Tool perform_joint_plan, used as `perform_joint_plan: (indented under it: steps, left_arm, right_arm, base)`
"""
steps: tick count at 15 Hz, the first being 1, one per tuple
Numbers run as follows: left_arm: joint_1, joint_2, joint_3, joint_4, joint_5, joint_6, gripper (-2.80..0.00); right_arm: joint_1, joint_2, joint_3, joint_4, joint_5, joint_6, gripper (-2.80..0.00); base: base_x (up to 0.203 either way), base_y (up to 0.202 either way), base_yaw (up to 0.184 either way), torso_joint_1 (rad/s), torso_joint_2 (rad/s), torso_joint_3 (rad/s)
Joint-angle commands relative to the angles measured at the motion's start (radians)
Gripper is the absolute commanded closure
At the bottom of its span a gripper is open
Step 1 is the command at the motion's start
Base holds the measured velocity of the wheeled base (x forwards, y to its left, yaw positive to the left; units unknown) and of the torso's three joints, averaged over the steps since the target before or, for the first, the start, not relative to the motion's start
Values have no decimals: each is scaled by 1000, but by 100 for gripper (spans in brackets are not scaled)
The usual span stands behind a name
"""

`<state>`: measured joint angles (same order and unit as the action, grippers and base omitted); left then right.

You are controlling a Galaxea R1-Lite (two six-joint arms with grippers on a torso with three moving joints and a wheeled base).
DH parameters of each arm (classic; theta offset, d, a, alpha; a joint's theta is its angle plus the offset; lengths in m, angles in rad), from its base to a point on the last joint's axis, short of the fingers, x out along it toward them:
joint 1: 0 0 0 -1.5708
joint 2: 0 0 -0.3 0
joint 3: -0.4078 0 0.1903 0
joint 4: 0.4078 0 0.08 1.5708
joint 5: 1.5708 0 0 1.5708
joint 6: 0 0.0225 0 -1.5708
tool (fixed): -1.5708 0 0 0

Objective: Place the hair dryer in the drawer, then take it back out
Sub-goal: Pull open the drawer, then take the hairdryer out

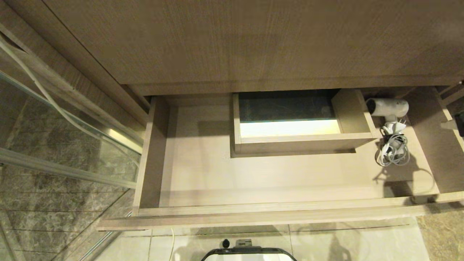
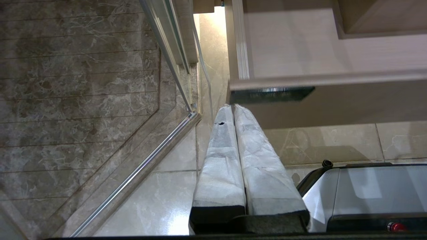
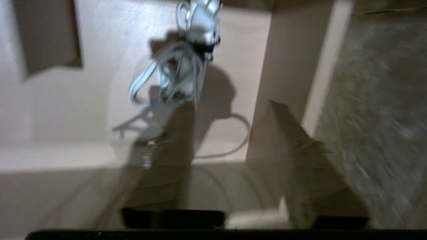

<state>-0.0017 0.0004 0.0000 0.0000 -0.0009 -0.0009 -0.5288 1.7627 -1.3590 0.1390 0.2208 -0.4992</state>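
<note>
Room: a bathroom with pale glossy floor tiles, a darker marbled shower floor at 9 o'clock in the head view, and a glass shower door on a metal rail beside the cabinet.
Cabinet: a tall wood-grain panel fills the 12 o'clock part of the head view, just above the drawer.
Drawer: the drawer is pulled well out, light wood grain, shallow and wide, with a rectangular boxed cut-out at mid-back; through the cut-out a lit strip shows.
Hair dryer: the hair dryer lies inside the drawer at about 2 o'clock in the head view, in the back corner just beside the cut-out's wall, barrel lying sideways with the handle pointing toward the drawer front.
Cord: the coiled white cord is bunched on the drawer floor against the handle, nearer the front; it also shows in the right wrist view.
Right pincer: the right pincer hangs over the drawer's right end, near the front corner, its two fingers spread with nothing between them; the cord lies just beyond the fingertips, apart from them.
Left pincer: the left pincer is parked low over the floor tiles, below the drawer's front corner, its white-wrapped fingers pressed together and empty.
Robot base: its dark edge shows at 6 o'clock in the head view.
</note>
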Motion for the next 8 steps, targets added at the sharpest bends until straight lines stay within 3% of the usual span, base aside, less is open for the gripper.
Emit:
perform_joint_plan:
  steps: [1,8]
  left_arm:
    - [0,0,1,0,1,-1,0]
    - [0,0,0,0,1,-1,0]
  right_arm:
    - [35,191,-93,-4,-12,9,-280]
    - [85,506,-361,-12,-18,77,-280]
  base:
    - [0,0,0,0,0,0]
    - [0,0,0,0,0,0]
